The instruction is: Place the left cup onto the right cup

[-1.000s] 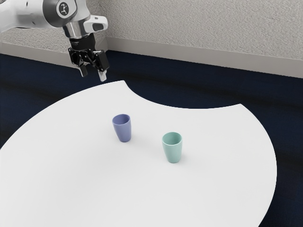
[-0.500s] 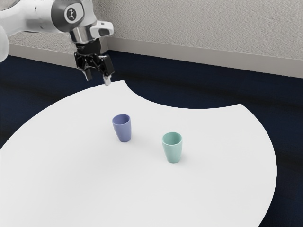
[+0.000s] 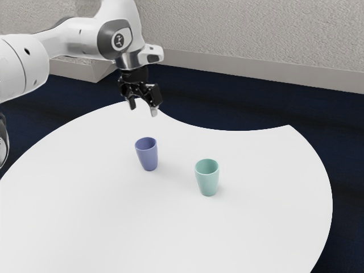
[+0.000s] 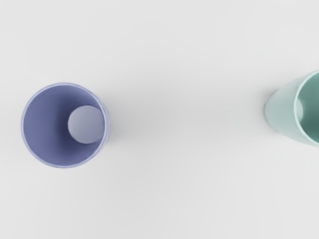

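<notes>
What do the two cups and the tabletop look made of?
Blue cup: likely matte plastic or unglazed ceramic; even colour, soft shading, no sharp highlights. Green cup: same look, with a faint sheen on the rim. Table: smooth white matte surface, perhaps laminate; no grain or reflections. It's a render, so all of this is uncertain.

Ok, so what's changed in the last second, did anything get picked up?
The tool travelled toward the exterior view's right, nearer the blue cup. It is open and holds nothing. The blue cup and the green cup stayed upright and apart, where they were on the table.
</notes>
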{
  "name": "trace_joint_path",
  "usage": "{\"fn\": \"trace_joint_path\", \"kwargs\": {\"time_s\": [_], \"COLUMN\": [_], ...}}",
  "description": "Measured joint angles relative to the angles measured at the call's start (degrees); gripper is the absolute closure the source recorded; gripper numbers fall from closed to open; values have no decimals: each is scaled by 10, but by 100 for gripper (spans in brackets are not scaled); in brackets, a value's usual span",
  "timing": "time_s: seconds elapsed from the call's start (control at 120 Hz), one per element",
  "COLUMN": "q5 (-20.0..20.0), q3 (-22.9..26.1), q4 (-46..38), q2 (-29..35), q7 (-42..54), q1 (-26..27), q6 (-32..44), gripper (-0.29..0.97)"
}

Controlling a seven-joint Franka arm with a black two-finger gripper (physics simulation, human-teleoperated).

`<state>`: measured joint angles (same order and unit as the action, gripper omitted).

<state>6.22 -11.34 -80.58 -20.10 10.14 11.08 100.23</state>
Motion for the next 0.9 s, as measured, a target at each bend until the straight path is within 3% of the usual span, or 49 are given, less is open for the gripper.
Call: {"fn": "trace_joint_path", "kwargs": {"time_s": [0.708, 0.9], "q5": [27, 27], "q3": [-7, -7], "q4": [1, 1], "q2": [-94, -111], "q7": [3, 4], "q1": [-23, -24], "q6": [65, 87], "gripper": [0, 15]}}
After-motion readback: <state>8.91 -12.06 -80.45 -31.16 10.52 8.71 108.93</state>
